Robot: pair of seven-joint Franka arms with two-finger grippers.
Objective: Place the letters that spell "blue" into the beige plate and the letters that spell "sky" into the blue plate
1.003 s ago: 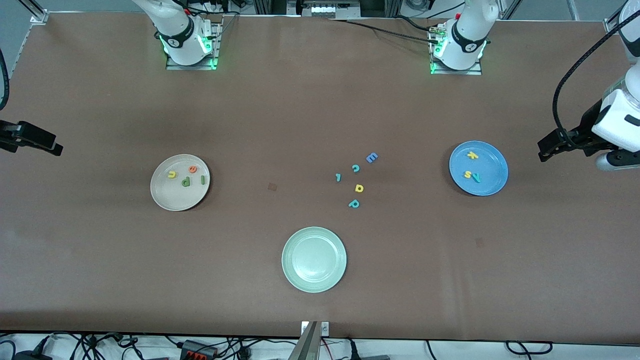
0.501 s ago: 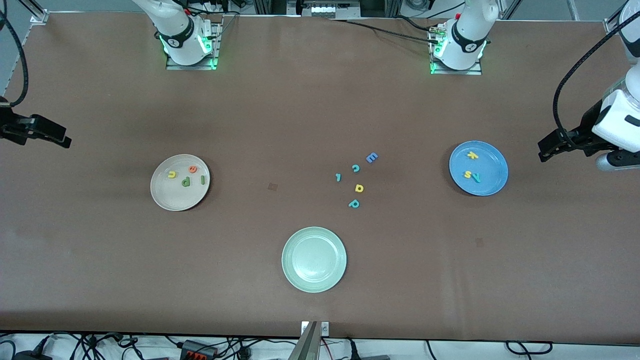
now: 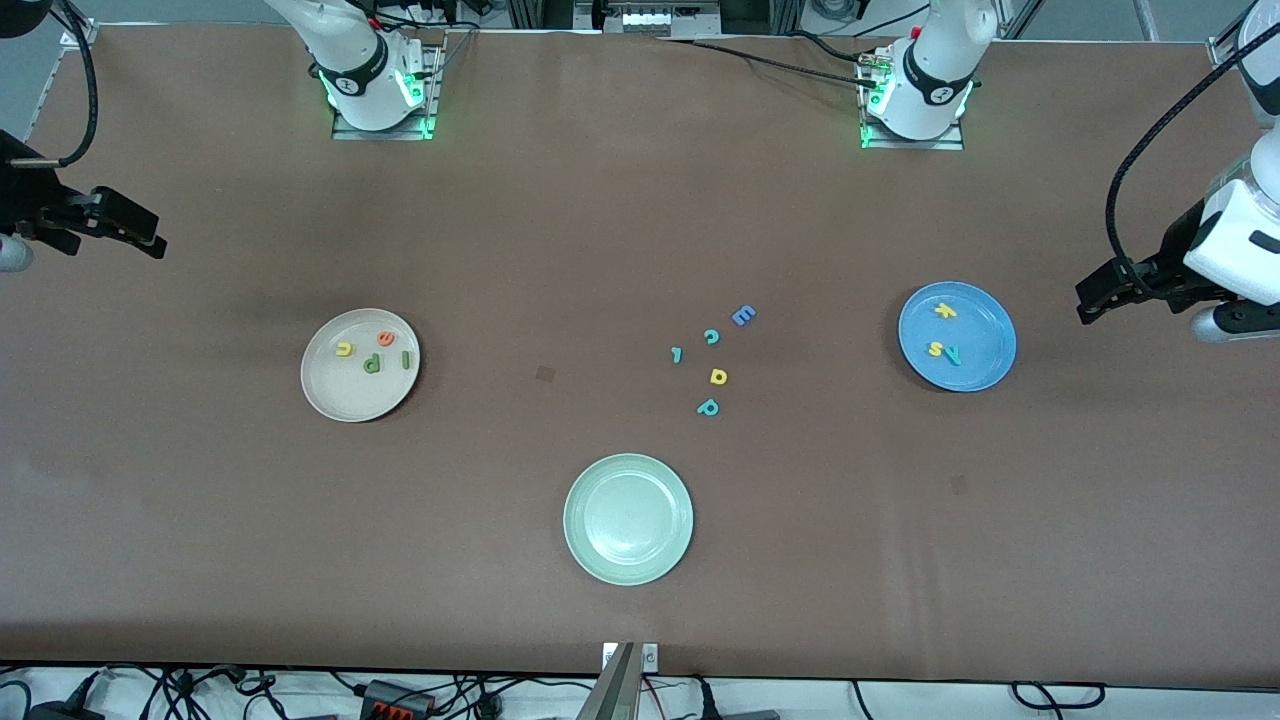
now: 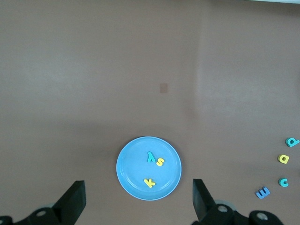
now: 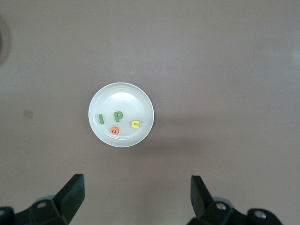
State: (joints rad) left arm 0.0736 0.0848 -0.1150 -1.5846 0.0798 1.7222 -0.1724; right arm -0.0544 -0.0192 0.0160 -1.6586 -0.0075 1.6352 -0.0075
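The beige plate (image 3: 330, 395) holds the yellow u (image 3: 344, 349), orange e (image 3: 384, 338), dark green b (image 3: 372, 364) and green bar l (image 3: 406, 360). The right wrist view shows the beige plate (image 5: 122, 93) with these letters inside. The blue plate (image 3: 985, 320) holds the yellow k (image 3: 944, 311), yellow s (image 3: 935, 349) and teal y (image 3: 953, 353). The left wrist view shows the blue plate (image 4: 133, 173) too. My left gripper (image 3: 1088, 298) hangs open over the left arm's end of the table, beside the blue plate. My right gripper (image 3: 150, 238) hangs open over the right arm's end. Both are empty.
A pale green plate (image 3: 628, 575) sits bare near the front camera. Between the two filled plates lie loose letters: a blue E (image 3: 743, 315), teal c (image 3: 711, 336), a small teal piece (image 3: 677, 354), yellow a (image 3: 718, 376) and teal p (image 3: 708, 407).
My right gripper has sunk slightly at the table's end, moving toward the bases and inward over the table. The left arm, plates and letters have not moved.
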